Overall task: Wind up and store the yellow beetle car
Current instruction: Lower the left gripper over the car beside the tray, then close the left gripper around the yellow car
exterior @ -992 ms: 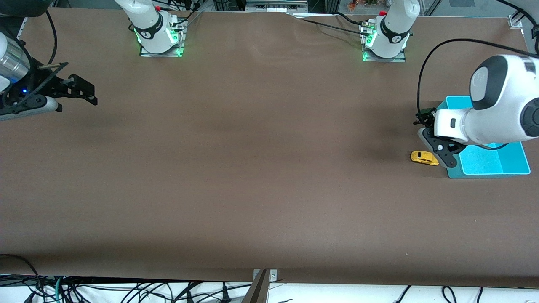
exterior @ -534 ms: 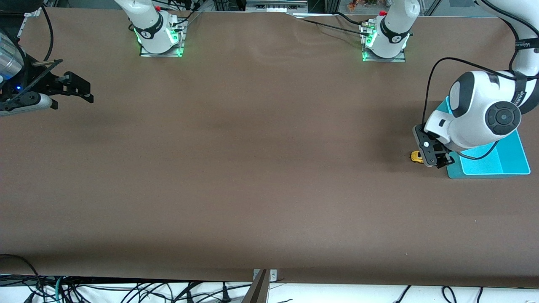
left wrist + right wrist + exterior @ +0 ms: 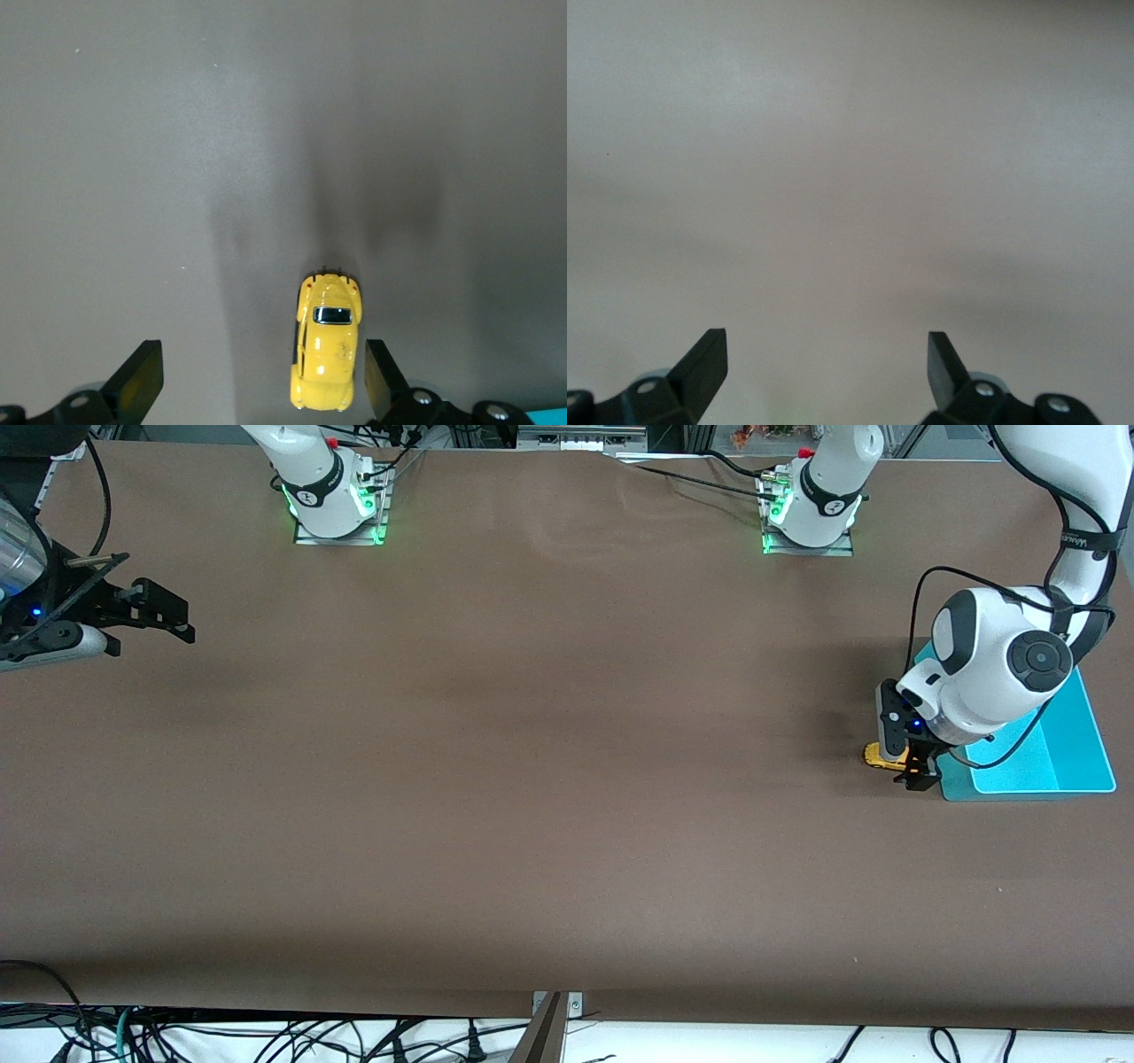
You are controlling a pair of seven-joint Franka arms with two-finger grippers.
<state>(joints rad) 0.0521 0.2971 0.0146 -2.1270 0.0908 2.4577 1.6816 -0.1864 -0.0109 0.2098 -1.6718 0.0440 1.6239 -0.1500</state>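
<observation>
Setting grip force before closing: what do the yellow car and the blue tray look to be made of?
The yellow beetle car looks like glossy painted metal or hard plastic; its roof shows bright highlights. The blue tray looks like smooth moulded plastic, evenly coloured with a thin raised rim. The left gripper hovers above the car, open.

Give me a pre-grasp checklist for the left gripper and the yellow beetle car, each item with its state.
1. Left gripper open: ok.
2. Yellow beetle car between the fingers: not yet, it is on the table below them.
3. Car upright on the table: ok.
4. Teal tray beside the car, ready for storing: ok.
5. Right gripper open, waiting over bare table at the right arm's end: ok.
6. Fingers low enough to grip: cannot tell.
</observation>
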